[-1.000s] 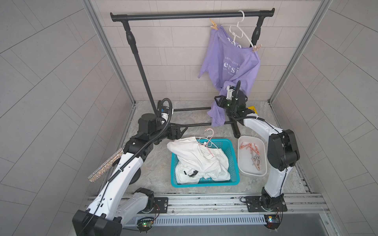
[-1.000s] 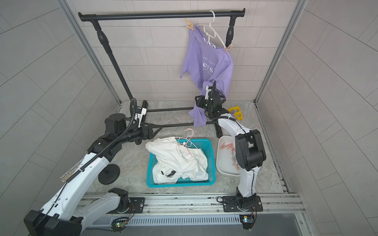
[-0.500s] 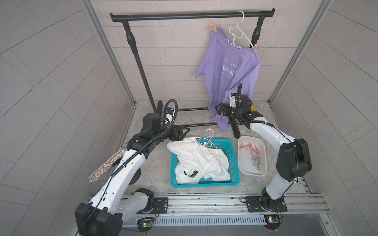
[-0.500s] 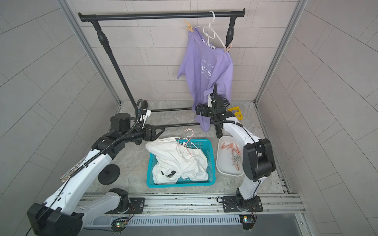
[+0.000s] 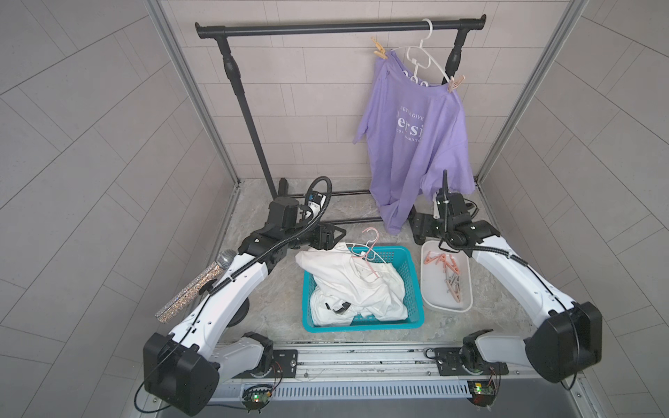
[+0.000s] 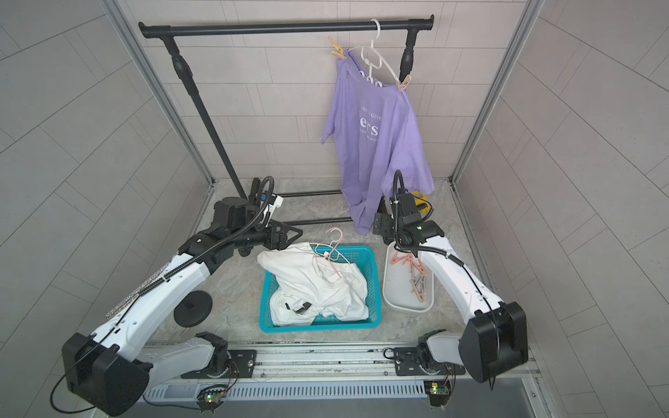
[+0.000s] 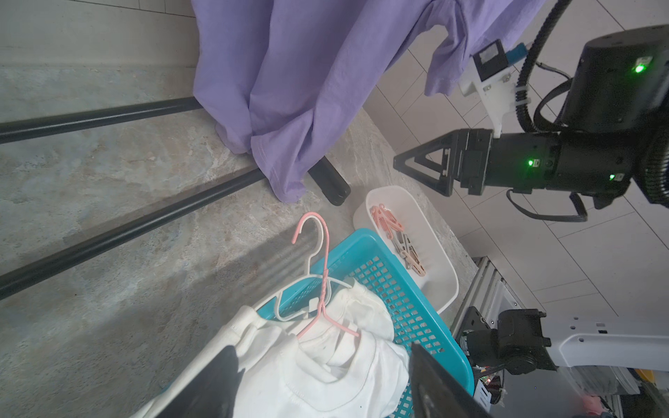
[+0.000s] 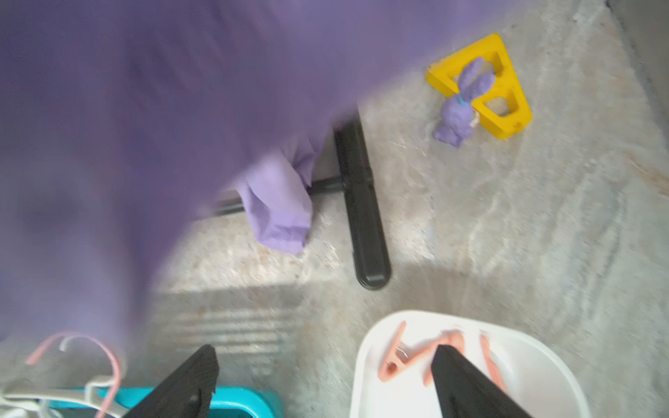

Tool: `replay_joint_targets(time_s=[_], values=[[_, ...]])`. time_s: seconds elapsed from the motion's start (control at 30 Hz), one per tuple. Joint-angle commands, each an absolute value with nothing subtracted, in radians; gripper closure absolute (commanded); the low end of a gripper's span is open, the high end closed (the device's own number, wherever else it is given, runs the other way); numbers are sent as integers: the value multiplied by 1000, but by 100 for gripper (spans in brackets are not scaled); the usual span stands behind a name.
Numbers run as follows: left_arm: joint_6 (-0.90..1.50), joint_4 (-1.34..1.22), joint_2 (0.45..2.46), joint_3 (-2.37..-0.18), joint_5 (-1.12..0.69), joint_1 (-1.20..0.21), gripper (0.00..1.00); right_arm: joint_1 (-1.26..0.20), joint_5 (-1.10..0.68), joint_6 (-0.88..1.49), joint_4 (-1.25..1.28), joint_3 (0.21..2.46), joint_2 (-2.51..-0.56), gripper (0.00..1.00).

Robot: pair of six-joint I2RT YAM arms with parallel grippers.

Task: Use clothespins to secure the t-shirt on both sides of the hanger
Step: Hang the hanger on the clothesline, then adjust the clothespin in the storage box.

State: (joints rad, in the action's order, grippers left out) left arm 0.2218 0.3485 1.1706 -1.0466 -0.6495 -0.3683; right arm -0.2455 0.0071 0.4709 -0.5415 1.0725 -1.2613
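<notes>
A purple t-shirt (image 5: 416, 144) hangs on a white hanger (image 5: 421, 54) from the black rail. One clothespin (image 5: 379, 49) sits on one shoulder and another (image 5: 455, 83) on the other. More clothespins (image 5: 447, 267) lie in a white tray (image 5: 430, 300). My right gripper (image 5: 416, 231) is open and empty, low by the shirt's hem and over the tray's far end; in its wrist view the right gripper (image 8: 324, 362) straddles bare floor, one finger over pink clothespins (image 8: 394, 358). My left gripper (image 7: 325, 383) is open above a white garment (image 7: 318, 365).
A teal basket (image 5: 402, 260) holds the white garment with a pink hanger (image 5: 371, 253) and a white one. The rack's floor bars (image 5: 354, 220) run behind it. A glittery microphone (image 5: 195, 286) stands at the left. A yellow block (image 8: 506, 108) and purple bunny (image 8: 459, 105) lie near the back wall.
My right gripper has opened, left the shirt's lower hem and come down toward the tray; the hem now hangs free. The left arm has shifted slightly toward the basket.
</notes>
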Motion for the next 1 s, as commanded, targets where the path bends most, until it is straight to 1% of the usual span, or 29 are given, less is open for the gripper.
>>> replay_joint_targets(time_s=[0.0, 0.27, 0.5, 0.7, 0.83, 0.9, 0.97], values=[[190, 312, 1173, -1064, -647, -376, 22, -219, 67, 502, -629, 1028, -1183, 9], [175, 265, 1159, -994, -653, -377, 22, -188, 65, 544, -677, 912, -1117, 11], [181, 216, 1142, -938, -654, -377, 22, -175, 43, 709, -638, 830, -1152, 24], [205, 155, 1121, -889, -658, -377, 21, -174, 20, 830, -565, 795, -1192, 29], [221, 122, 1101, -867, -654, -379, 19, -174, 23, 911, -495, 768, -1213, 37], [221, 118, 1093, -862, -647, -379, 19, -173, 44, 953, -472, 758, -1227, 43], [223, 115, 1088, -857, -650, -379, 19, -172, 47, 976, -438, 749, -1246, 45]])
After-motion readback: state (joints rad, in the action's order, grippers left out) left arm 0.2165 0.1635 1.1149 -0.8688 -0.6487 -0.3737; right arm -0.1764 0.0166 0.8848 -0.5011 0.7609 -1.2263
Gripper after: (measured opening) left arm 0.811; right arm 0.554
